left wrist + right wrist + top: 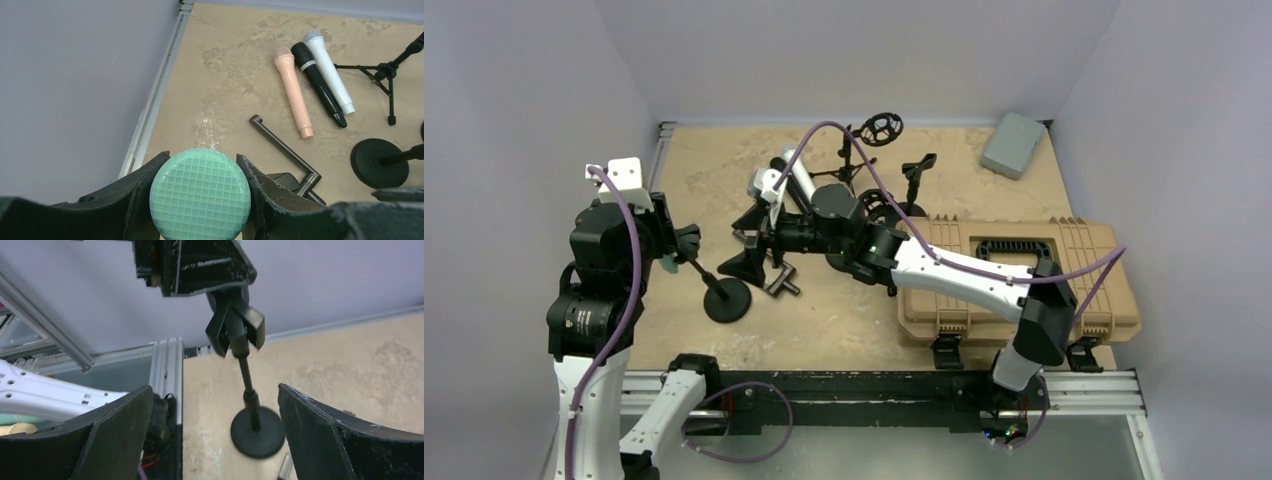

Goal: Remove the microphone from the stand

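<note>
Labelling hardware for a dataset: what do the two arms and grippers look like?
The left arm and right arm have white links between black joints, each trailing a purple cable. The left gripper and right gripper are black, with broad wedge-shaped fingers, scuffed at edges.

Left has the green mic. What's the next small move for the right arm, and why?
Probably ease the open right fingers forward around the stand pole and close: the left fingers grip the green microphone, and nothing steadies that pole.
</note>
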{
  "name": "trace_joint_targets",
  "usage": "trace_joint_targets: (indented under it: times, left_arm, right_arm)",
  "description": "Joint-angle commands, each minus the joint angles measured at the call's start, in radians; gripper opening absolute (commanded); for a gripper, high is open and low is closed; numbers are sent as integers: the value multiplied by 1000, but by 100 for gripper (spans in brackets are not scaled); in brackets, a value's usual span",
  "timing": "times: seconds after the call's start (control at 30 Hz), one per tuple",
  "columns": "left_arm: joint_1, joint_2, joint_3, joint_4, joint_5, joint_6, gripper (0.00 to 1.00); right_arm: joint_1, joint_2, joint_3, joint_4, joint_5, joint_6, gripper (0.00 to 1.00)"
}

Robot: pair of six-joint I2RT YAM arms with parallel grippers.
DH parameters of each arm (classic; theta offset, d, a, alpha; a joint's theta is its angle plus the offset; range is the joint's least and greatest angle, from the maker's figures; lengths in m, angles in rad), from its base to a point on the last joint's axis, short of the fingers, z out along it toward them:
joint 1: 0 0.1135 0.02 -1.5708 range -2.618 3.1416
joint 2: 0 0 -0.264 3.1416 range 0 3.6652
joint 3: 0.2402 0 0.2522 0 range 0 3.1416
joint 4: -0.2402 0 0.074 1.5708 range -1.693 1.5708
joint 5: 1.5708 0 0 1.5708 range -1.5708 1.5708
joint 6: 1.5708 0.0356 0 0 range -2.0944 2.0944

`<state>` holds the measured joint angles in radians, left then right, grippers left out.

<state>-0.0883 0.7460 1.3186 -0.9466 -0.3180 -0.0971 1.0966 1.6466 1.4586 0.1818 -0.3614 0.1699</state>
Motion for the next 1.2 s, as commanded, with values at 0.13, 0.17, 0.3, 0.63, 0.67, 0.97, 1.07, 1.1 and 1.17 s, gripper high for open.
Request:
trace_joint_targets:
  times: [0.13,0.17,0.3,0.63,0.67,0.97,1.07,1.1,1.17]
  left_arm:
    - [-20,1,9,32,58,-75,0]
    - [-22,1,10,33,55,-76,0]
    - [-25,6,14,26,34,-76,0]
    - [-27,16,14,24,46,-82,0]
    - [-27,16,14,25,44,-81,0]
    - [-27,21,18,21,43,-79,0]
    - [-27,22,19,22,42,-77,0]
    - [-27,24,21,22,43,-77,0]
    - [-27,26,25,23,45,-79,0]
  right_arm:
    - [31,105,-18,466,89,-89,93]
    - [31,122,-25,501,92,-95,93]
    - [31,180,-23,595,56,-144,92]
    - [34,271,-22,747,-36,-205,91]
    - [34,280,-15,746,-39,-205,90]
    - [35,347,55,744,-46,-178,85]
    - [37,357,67,740,-46,-179,83]
    - [37,360,69,740,-47,-178,82]
    - [39,361,73,742,-47,-178,81]
